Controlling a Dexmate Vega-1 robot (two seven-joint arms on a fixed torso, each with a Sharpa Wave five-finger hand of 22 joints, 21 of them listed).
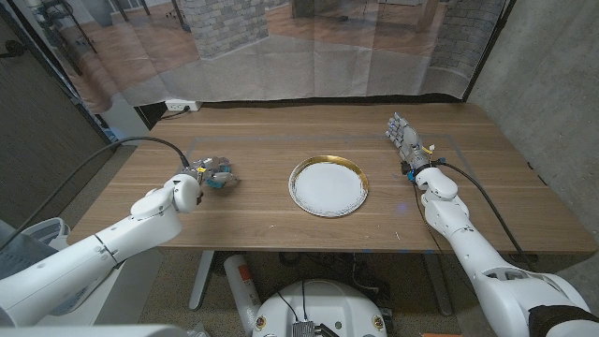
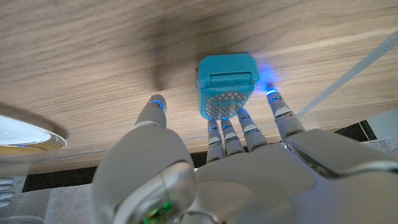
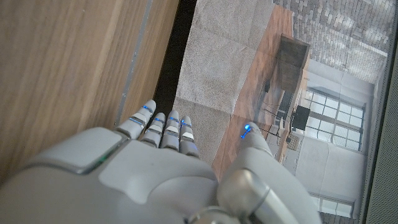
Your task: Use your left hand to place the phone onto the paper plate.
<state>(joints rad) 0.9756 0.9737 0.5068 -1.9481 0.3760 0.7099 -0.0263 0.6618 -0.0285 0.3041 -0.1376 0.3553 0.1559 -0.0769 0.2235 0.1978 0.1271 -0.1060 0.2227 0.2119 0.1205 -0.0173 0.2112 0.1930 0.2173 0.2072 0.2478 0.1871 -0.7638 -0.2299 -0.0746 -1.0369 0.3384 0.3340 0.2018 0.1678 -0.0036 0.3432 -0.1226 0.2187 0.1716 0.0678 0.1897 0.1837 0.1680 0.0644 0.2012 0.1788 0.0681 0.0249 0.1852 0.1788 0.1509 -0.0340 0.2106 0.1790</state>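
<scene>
The phone (image 1: 222, 182), a small teal toy handset, lies on the wooden table left of the white paper plate (image 1: 328, 185) with its gold rim. My left hand (image 1: 206, 174) is right at the phone. In the left wrist view its fingertips (image 2: 244, 118) reach onto the near end of the phone (image 2: 227, 81), while the thumb stands apart to one side, off the phone. A slice of the plate's rim (image 2: 28, 132) shows at the picture's edge. My right hand (image 1: 404, 139) stands at the back right of the table, fingers straight and together, holding nothing (image 3: 161, 162).
A cloth backdrop printed with a room scene hangs behind the table's far edge. A power strip (image 1: 180, 107) lies on the table's edge at the back left corner. A black cable (image 1: 112, 154) runs along my left arm. A concrete wall stands to the right.
</scene>
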